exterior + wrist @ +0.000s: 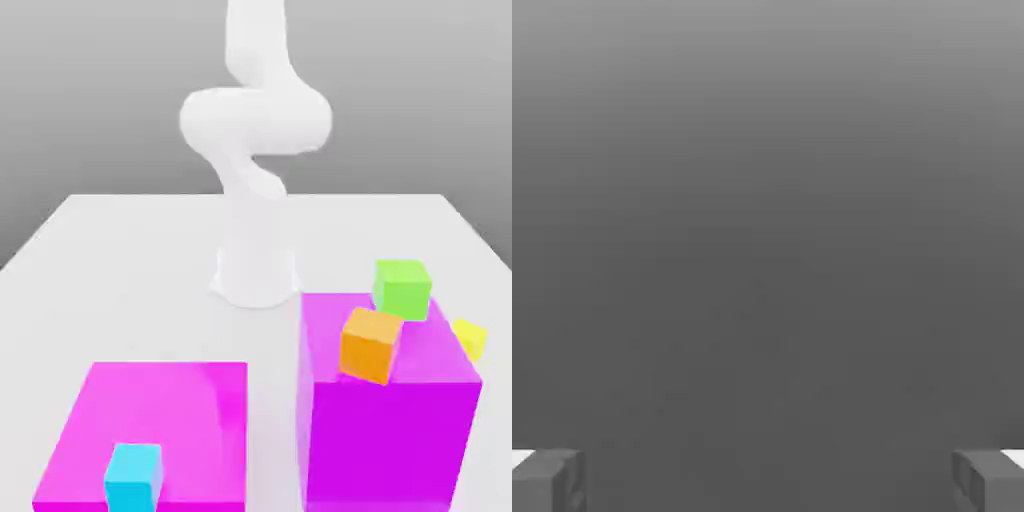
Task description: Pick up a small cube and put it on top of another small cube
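On the exterior view's right, the small yellow cube (469, 339) sits beside the tall purple block (392, 445), partly hidden by it. The block's top bears the green cube (402, 290) and the orange cube (370, 345), lifting both above the table (160, 290). In the hand view, the gripper (769, 482) stands wide open with nothing between its fingers, which leaves it ready, I judge, to take a cube.

Yellow small cube (469, 339), green and orange cubes (402, 290) (371, 346), cyan cube (134, 477), seemingly plain, purple and magenta blocks (390, 445) (165, 420)
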